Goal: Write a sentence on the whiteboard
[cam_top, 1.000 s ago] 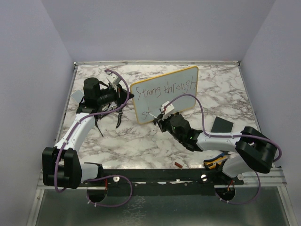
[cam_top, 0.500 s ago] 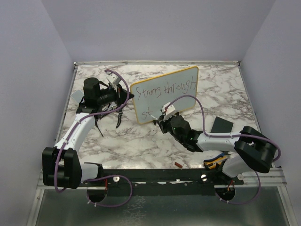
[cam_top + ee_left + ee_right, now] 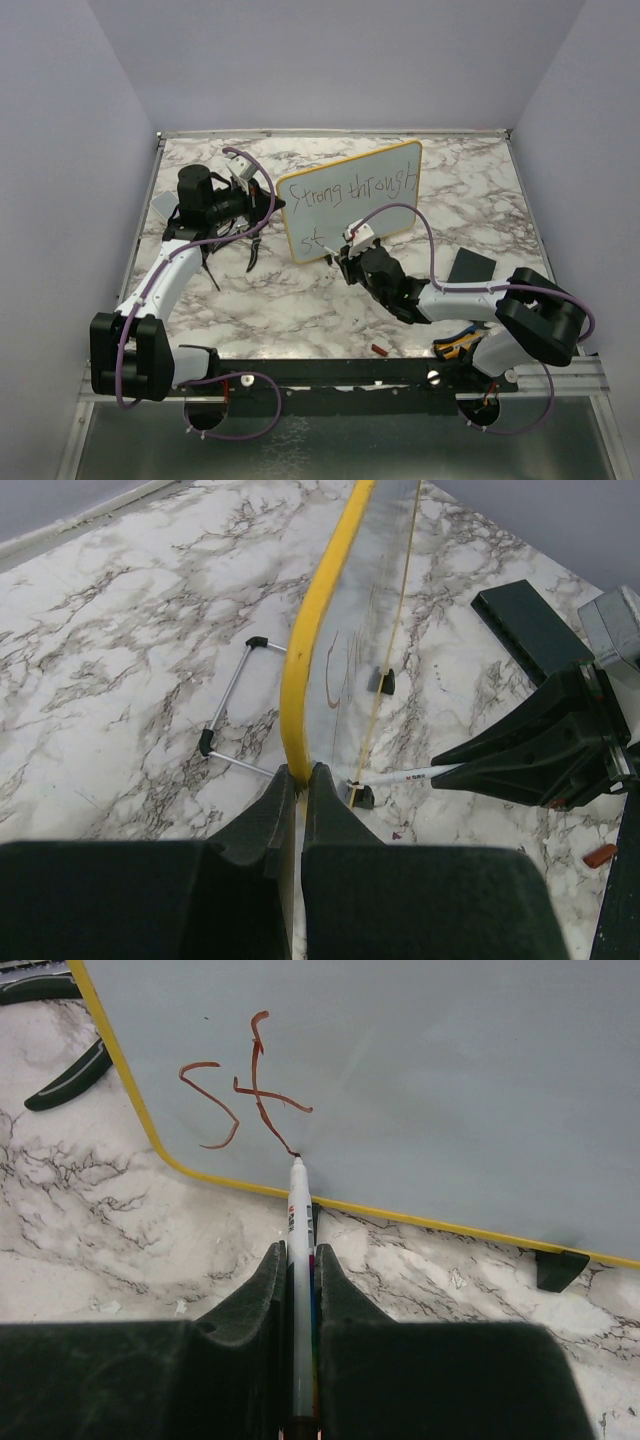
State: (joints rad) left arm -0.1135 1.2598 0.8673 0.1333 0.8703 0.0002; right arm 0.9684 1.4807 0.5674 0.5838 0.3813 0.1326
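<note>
As right gripper (image 3: 298, 1253) clamps marker (image 3: 300, 1215) | whiteboard (image 3: 450, 1080) cropped | sentence (image 3: 262, 1095) partly legible

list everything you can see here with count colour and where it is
whiteboard: one, pale grey with yellow frame, standing mid-table
sentence: two lines, dark, on the whiteboard; lower line only "St"
marker: one, white, tip touching the whiteboard below the "t"
square slab: one, dark, right side of table
small piece: one, reddish, near table edge
wire stand: one, silver with black ends, beside the whiteboard
table: one, white marbled
left claw: black, shut on the whiteboard's yellow edge
right claw: black, shut on the marker
</note>
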